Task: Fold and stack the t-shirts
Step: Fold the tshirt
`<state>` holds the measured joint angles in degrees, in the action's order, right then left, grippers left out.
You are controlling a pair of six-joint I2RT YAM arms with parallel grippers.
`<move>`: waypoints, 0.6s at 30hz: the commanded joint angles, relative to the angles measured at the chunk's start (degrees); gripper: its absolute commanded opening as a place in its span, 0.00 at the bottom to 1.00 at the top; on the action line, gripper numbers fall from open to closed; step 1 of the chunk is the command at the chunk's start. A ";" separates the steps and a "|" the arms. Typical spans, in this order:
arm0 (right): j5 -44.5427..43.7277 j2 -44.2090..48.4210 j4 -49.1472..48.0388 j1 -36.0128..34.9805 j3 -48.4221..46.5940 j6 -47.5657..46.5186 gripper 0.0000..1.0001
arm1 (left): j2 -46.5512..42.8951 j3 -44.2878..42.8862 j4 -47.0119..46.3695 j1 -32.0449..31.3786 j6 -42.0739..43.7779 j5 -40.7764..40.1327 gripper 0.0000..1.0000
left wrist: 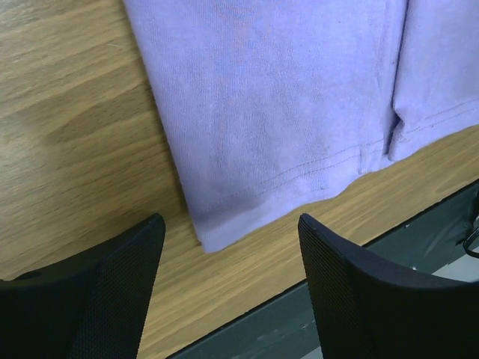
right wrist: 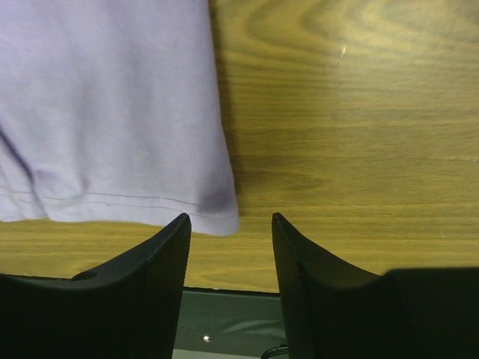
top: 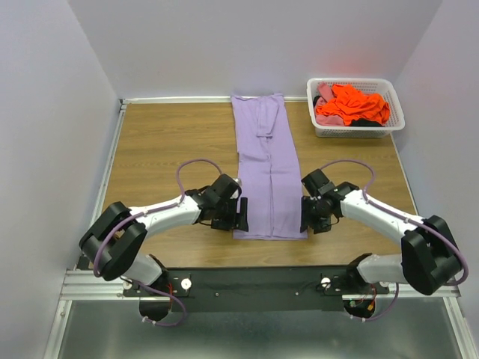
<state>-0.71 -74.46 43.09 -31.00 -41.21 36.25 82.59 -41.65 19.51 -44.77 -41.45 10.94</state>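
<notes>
Shirt in long strip, frame centre; crosswise fold pending. Left claw, right claw open, empty, at bottom hem corners. Next: pinch corners, fold upward.

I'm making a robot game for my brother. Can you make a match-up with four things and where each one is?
Things:
1 lavender t-shirt
2 orange t-shirt
3 white basket
4 left end effector

Places:
A far right corner of the table
B open, by the lavender t-shirt's near left corner
C inside the white basket
D flat in a long strip, mid-table

Pairs: 1-D, 2-C, 3-A, 4-B
</notes>
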 commanded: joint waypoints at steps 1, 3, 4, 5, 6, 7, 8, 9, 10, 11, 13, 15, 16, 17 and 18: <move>2.99 -1.48 -0.81 0.42 2.19 1.89 0.53 | 1.70 -1.24 2.73 -0.93 -1.09 -2.06 0.79; 2.56 -2.18 -1.52 0.42 2.89 2.86 0.51 | 1.96 -1.51 2.99 -1.28 -0.91 -2.24 0.76; 1.95 -2.18 -2.04 0.42 3.33 3.21 0.50 | 2.14 -1.59 3.17 -1.28 -0.91 -2.59 0.76; 1.68 -2.53 -2.22 0.51 3.59 3.30 0.48 | 2.23 -1.68 3.26 -1.45 -0.91 -2.59 0.76; 1.33 -2.80 -2.48 0.59 3.86 3.48 0.48 | 2.49 -1.77 3.17 -1.54 -0.82 -2.59 0.76; 1.41 -2.97 -2.75 0.51 4.03 3.48 0.48 | 2.49 -1.77 3.34 -1.54 -0.82 -2.59 0.76; 1.41 -3.32 -3.10 0.51 4.38 3.48 0.47 | 2.75 -1.86 3.52 -1.72 -0.82 -2.68 0.75; 1.67 -3.41 -3.36 0.51 4.56 3.48 0.47 | 2.76 -1.86 3.52 -1.72 -0.82 -2.68 0.75; 1.85 -3.50 -3.71 0.51 4.56 3.48 0.47 | 2.93 -1.86 3.61 -1.72 -0.82 -2.76 0.75; 2.03 -3.68 -3.98 0.51 4.73 3.48 0.46 | 3.11 -1.94 3.78 -1.72 -0.82 -2.85 0.71; 2.20 -3.85 -4.15 0.51 4.91 3.48 0.44 | 3.37 -2.12 4.05 -1.81 -0.74 -2.94 0.71; 2.29 -3.86 -4.16 0.51 4.91 3.39 0.41 | 3.72 -2.65 4.66 -1.90 -0.65 -3.29 0.71; 2.55 -3.94 -4.16 0.51 4.91 3.39 0.41 | 3.81 -2.65 4.92 -1.90 -0.65 -3.38 0.71; 2.56 -3.94 -4.16 0.59 4.91 3.21 0.40 | 3.98 -2.82 5.36 -2.07 -0.65 -3.64 0.70; 2.73 -4.03 -4.24 0.51 4.91 3.21 0.38 | 4.16 -2.91 5.54 -2.07 -0.56 -3.64 0.70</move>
<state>1.52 -76.99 41.50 -30.72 -38.02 38.87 85.10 -44.05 21.91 -46.15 -41.91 9.39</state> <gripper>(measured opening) 0.403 0.707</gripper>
